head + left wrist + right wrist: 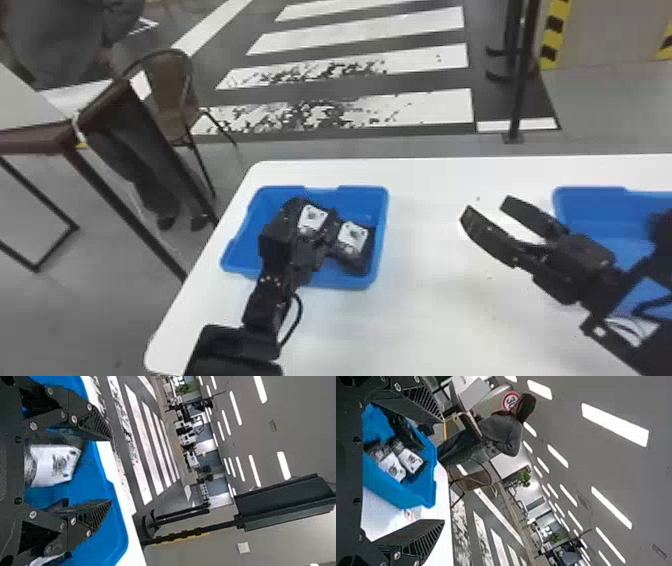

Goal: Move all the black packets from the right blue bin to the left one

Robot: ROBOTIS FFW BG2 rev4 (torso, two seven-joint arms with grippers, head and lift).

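Two black packets (353, 236) lie in one blue bin (245, 237) near your half-open, empty left hand (304, 260); your right hand (488, 207) gapes empty.

Long white strip lights (615, 424) glowed against the grey ceiling (569, 399) in the right wrist view. In the head view, the smooth white tabletop (430, 320) was bright; near its left edge, the left blue plastic bin (240, 260) was shaded inside.
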